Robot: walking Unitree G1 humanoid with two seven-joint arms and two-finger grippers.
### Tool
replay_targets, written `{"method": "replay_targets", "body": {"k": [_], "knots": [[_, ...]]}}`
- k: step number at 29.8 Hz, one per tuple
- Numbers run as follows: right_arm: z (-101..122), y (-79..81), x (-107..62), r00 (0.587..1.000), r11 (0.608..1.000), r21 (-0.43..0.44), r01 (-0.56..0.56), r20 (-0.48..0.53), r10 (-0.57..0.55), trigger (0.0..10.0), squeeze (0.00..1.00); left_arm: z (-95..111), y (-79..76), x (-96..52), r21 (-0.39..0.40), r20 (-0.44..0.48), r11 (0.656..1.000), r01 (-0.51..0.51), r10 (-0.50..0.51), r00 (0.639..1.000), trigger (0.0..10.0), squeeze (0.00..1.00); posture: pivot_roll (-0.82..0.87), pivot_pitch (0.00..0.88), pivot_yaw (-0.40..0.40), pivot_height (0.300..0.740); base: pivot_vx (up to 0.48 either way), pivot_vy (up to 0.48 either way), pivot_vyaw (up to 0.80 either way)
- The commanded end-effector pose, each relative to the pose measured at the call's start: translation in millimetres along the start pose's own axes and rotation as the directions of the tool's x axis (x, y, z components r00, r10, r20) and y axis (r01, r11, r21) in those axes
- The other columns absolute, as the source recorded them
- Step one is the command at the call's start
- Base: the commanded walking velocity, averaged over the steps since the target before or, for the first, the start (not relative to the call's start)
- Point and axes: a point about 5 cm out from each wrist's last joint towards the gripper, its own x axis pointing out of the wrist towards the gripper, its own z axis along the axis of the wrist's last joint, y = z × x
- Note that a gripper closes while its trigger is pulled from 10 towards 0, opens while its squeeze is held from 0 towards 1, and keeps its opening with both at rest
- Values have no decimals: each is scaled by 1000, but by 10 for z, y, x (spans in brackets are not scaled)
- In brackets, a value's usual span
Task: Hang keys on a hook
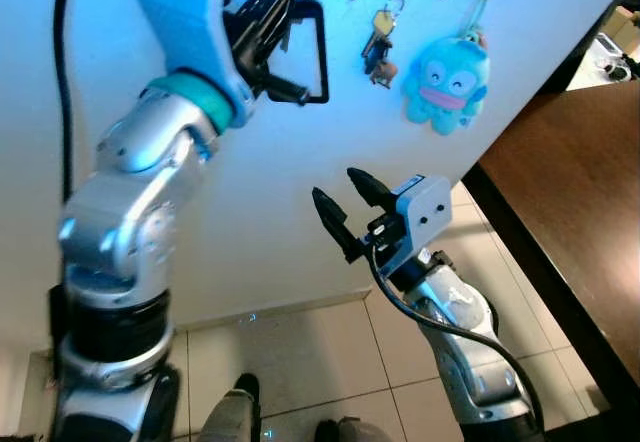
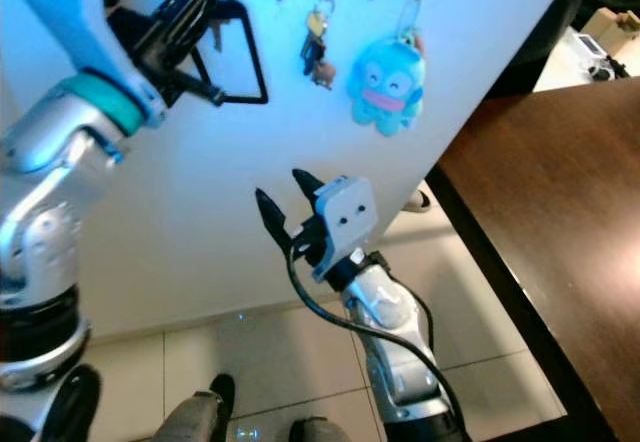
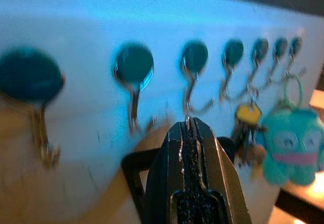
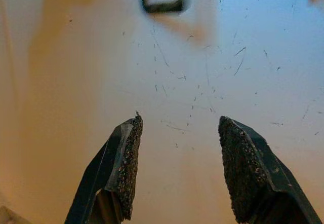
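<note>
My left gripper (image 1: pixel 283 0) is raised against the white wall, just under a row of metal hooks (image 3: pixel 132 82). It is shut on the top of a black rectangular loop (image 1: pixel 322 54), which hangs below it; a thin metal piece (image 3: pixel 186 118) pokes out at the fingertips, close under one hook (image 3: pixel 192 89). Further right, a bunch of keys (image 1: pixel 380 47) with a yellow-topped key hangs on a hook, and beside it a blue plush toy (image 1: pixel 446 84) hangs on another. My right gripper (image 1: pixel 336 186) is held lower, facing the bare wall, open and holding nothing.
A dark brown wooden tabletop (image 1: pixel 580 192) runs along the right, its black edge near my right arm. Beige floor tiles (image 1: pixel 300 352) lie below, with a person's feet at the bottom. Small items (image 1: pixel 615 52) sit at the far right.
</note>
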Motion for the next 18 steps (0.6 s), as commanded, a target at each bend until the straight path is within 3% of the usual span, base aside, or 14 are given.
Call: {"method": "replay_targets", "body": {"k": [1,18], "knots": [[-44,8,-28,1000,1000,6,4,-15,-4,10000,0,30,-77,-21,1,11,999,51,-51,999,10000,0,61,111,24,740,0,0,0],[-46,11,-32,1000,1000,3,5,-15,-5,10000,0,163,-213,132,-43,70,997,61,-58,996,10000,0,53,111,28,740,0,0,0]]}}
